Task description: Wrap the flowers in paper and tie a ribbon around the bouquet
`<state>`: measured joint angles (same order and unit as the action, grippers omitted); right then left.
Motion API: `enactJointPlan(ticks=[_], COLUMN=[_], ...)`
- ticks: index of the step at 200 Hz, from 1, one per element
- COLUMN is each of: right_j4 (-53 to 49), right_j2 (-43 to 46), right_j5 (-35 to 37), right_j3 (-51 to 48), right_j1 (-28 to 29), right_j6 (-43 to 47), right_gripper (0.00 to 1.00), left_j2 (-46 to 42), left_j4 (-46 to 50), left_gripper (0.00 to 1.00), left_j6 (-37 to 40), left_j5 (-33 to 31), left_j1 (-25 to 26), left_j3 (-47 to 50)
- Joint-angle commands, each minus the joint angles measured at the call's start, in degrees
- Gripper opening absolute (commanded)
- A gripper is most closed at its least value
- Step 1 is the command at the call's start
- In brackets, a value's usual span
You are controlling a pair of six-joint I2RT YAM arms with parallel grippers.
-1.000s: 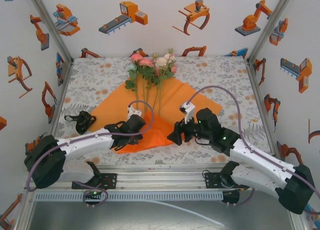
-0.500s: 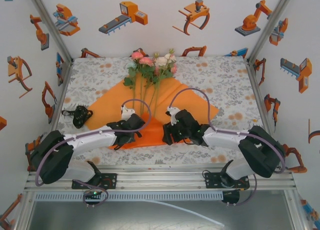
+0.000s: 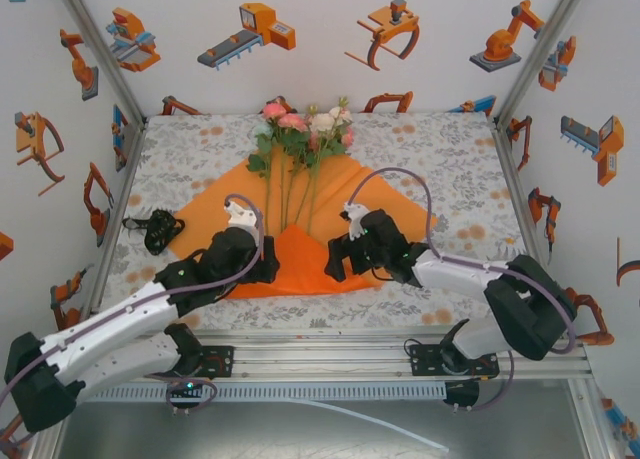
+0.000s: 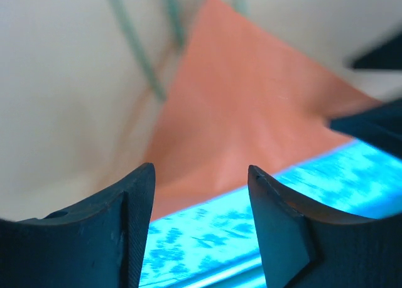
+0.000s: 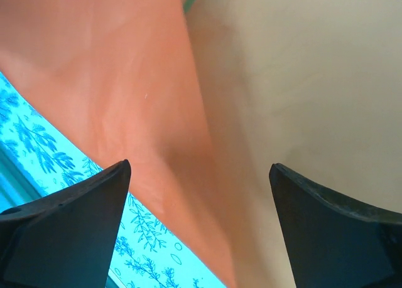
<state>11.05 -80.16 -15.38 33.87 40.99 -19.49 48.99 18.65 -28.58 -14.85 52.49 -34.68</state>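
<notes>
Across mid-table, on a tablecloth (image 3: 190, 154) printed with grey sprigs and orange dots: paper (image 3: 390, 204), plain bright orange, matte and smooth, spread flat as a broad sheet, near corner folded up into a darker pointed flap (image 3: 295, 251). Lying on the paper, lengthwise down its middle: flowers (image 3: 300, 129), pink, white and pale green blooms bunched at the far edge, green leaves just below, thin green stems (image 3: 285, 194) running nearwards to the flap's tip. Right at the paper's left corner, beside the table edge: ribbon (image 3: 158, 231), black, narrow, floppy, heaped in loose loops. Just left of the flap, raised well above the paper: left gripper (image 3: 265, 269), black curved fingers (image 4: 135, 206) moderately parted, holding nothing, paper showing through the gap. Just right of the flap: right gripper (image 3: 335, 264), jaws spread wide, nothing between them, creased paper and patterned cloth beneath in the wrist view.
</notes>
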Motion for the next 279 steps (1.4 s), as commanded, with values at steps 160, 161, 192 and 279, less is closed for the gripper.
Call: enactJointPlan(ticks=[160, 161, 192, 279], right_j4=[-8.3, -7.8, 11.2, 9.5], right_j2=[19.8, 19.7, 9.8, 1.0], right_j5=[0.9, 0.7, 0.2, 16.5], right_j3=[-0.9, -1.0, -4.5, -12.1], right_j1=[7.0, 7.3, 12.3, 11.5], right_j6=[-12.2, -12.5, -19.5, -20.7], right_gripper=[0.67, 0.67, 0.61, 0.51], left_j2=[21.9, 22.0, 25.2, 13.2], left_j4=[-23.6, -23.6, -31.2, -27.4], left_gripper=[0.71, 0.71, 0.7, 0.74], left_j6=[13.7, 13.7, 15.8, 13.1], left_j5=[5.6, 5.5, 5.4, 0.0], left_j1=[2.8, 2.8, 2.8, 2.4], left_j3=[6.6, 6.6, 9.3, 10.1])
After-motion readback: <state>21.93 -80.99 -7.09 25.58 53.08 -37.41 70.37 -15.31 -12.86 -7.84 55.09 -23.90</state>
